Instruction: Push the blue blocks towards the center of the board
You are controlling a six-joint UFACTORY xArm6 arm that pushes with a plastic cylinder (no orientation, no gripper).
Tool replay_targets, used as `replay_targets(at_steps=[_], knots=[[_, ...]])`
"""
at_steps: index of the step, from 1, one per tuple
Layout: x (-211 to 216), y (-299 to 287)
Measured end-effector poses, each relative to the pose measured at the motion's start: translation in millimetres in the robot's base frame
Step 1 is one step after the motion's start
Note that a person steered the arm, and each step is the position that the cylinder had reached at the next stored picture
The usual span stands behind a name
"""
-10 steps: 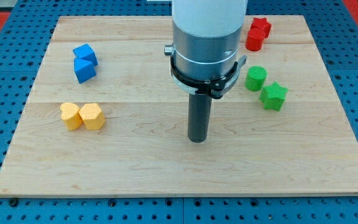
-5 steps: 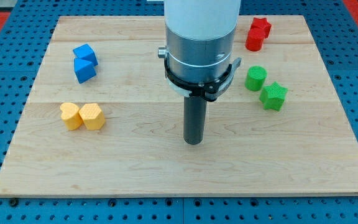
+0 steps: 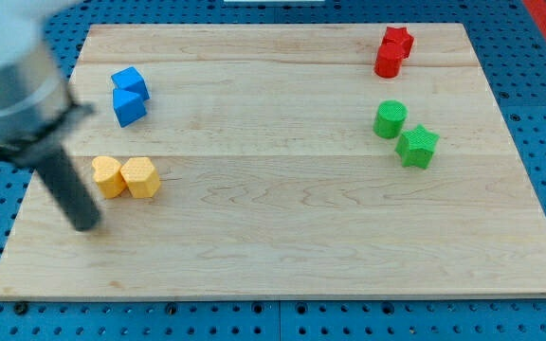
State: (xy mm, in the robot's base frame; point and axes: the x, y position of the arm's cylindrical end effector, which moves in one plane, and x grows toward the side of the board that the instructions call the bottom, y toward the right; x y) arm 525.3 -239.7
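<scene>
Two blue blocks sit touching at the board's upper left: a blue cube (image 3: 129,80) and a second blue block (image 3: 129,107) just below it. My tip (image 3: 87,225) is at the board's lower left, blurred by motion. It is below and left of the blue blocks, just lower left of the yellow pair, touching no block.
Two yellow blocks (image 3: 126,177) lie side by side at the left. Two red blocks (image 3: 392,50) sit at the upper right. A green cylinder (image 3: 390,119) and a green star block (image 3: 417,146) sit at the right. The wooden board (image 3: 282,256) lies on a blue pegboard.
The arm has swept fast from the board's centre to the lower left. No block has moved.
</scene>
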Motion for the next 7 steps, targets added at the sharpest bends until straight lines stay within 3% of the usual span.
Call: replay_targets(at_steps=[1,3,5,6,7], knots=[[-78,-12],[-164,25],[-145,169],[-141,164],[-149,81]])
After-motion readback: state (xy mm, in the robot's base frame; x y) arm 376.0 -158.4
